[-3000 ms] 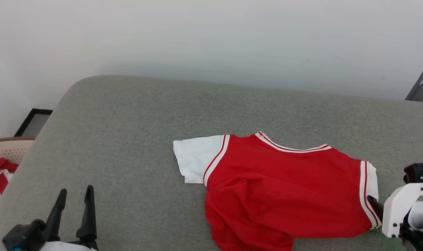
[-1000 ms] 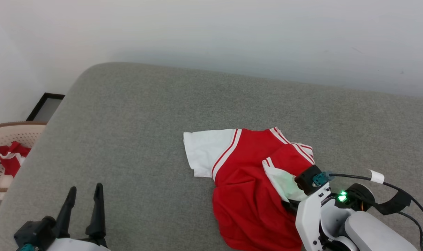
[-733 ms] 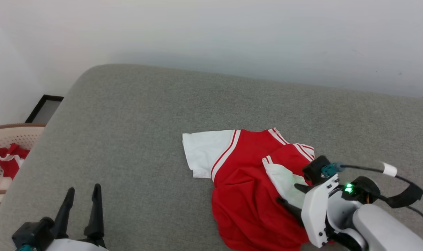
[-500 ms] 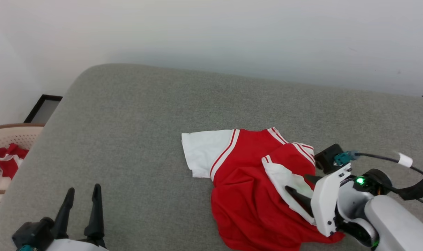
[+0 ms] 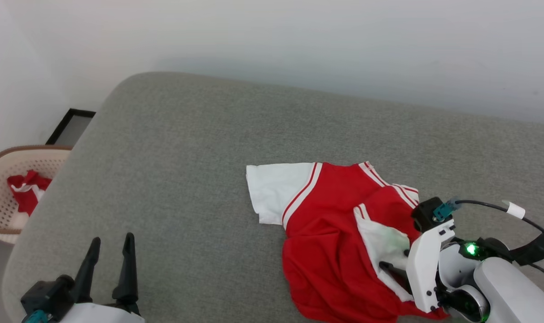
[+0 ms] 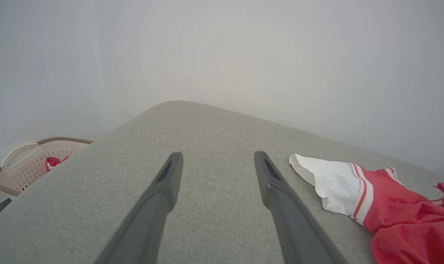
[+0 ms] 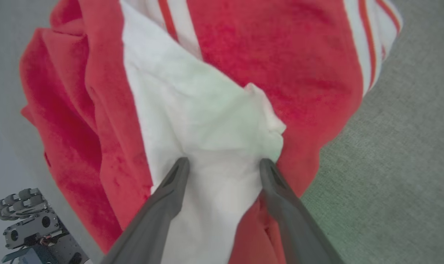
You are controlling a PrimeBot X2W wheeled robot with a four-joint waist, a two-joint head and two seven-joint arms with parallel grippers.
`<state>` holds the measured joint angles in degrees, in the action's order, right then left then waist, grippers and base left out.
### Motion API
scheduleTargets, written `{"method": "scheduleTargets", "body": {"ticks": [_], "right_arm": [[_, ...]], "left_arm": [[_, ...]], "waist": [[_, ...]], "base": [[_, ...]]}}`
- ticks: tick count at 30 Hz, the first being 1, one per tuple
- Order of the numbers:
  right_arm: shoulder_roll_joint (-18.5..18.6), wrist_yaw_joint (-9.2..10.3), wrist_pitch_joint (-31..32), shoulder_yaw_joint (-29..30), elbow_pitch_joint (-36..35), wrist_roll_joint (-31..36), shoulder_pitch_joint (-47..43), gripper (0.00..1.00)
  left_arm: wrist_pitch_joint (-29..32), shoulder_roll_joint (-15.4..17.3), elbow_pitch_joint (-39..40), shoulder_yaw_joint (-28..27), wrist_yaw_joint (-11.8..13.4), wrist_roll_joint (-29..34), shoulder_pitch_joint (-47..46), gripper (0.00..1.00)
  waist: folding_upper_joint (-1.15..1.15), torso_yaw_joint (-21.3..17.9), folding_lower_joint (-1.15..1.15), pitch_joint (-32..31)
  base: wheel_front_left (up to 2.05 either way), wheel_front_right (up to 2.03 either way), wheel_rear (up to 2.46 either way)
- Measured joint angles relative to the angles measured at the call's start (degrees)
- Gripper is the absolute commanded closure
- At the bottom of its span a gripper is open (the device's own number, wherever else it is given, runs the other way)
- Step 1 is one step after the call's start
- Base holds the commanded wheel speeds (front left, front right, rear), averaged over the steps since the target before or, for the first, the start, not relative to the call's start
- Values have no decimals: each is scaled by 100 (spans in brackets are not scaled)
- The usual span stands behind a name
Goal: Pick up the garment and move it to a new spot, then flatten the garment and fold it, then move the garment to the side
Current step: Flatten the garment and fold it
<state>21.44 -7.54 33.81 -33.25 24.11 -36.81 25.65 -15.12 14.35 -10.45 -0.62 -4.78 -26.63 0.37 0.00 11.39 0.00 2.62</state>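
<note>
Head view: garment (image 5: 326, 224), crumpled, right of centre on grey cushion (image 5: 186, 148); right gripper (image 5: 394, 259) at its folded-in white sleeve (image 5: 382, 242). Left wrist view: left gripper (image 6: 216, 157), jaws wide, nothing between. Right wrist view: jaws spread wide, tips over the white sleeve, nothing clamped.

The red jersey-style T-shirt (image 5: 326, 224) with white, stripe-trimmed sleeves runs off the head view's bottom edge at its hem, and part of it lies hidden behind the right arm's white wrist housing (image 5: 422, 269). Whether the tips of the right gripper (image 7: 222, 163) press the white sleeve (image 7: 207, 121) or hang just over it cannot be told (the cloth bunches right at them). The beige perforated plastic basket (image 5: 34, 148) is cut by the head view's left edge, and the red-and-white cloth bundle (image 5: 27, 193) inside is too small to identify.
</note>
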Motion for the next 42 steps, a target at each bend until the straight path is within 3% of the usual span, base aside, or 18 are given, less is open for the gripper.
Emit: {"method": "scheduleTargets", "body": {"ticks": [1,2,3,13,21,27,34,35,36,37,38,42], "right_arm": [[-14,1,8,8,45,0,-14,46],[-16,1,5,3,81,5,-20,77],[-13,1,-20,-10,92,11,-19,100],[181,0,-159,175,-146,132,79,100],[578,0,-156,991,-369,288,19,100],[714,0,-304,1715,125,548,-71,100],[695,0,-612,2043,1127,726,-103,100],[670,0,-626,2047,1281,734,-93,98],[612,0,-678,2067,1401,725,-70,67],[559,0,-749,2060,1501,721,-41,30],[533,0,-816,2040,1585,722,-8,3],[478,1,-937,1975,1902,699,118,0]], "left_arm": [[0,-1,-3,-2,-1,1,-8,0],[0,-2,-9,-2,-1,4,-14,0],[0,-5,-14,-3,-2,7,-17,0],[0,-25,-34,-88,-19,42,-31,0],[-1,-33,-13,-120,-19,53,-13,0],[0,-38,-14,-108,-34,93,-54,0],[0,-30,-65,-89,-77,111,-136,0],[0,-26,-80,-85,-77,113,-147,0],[0,-19,-87,-87,-78,120,-152,0],[0,-13,-90,-86,-78,120,-155,0],[0,-10,-97,-85,-79,122,-157,0],[0,21,-123,-58,-81,145,-159,0]], "waist": [[0,16,0,9],[0,32,0,19],[0,48,0,27],[0,52,0,45],[0,-53,0,50],[0,-75,0,120],[0,-35,0,183],[0,-29,0,188],[0,-29,0,188],[0,-30,0,189],[0,-29,0,188],[0,-50,0,151]], "base": [[0,0,0],[0,0,0],[0,0,0],[0,0,0],[0,0,0],[0,0,0],[0,0,0],[0,0,0],[0,0,0],[0,0,0],[0,0,0],[0,0,0]]}}
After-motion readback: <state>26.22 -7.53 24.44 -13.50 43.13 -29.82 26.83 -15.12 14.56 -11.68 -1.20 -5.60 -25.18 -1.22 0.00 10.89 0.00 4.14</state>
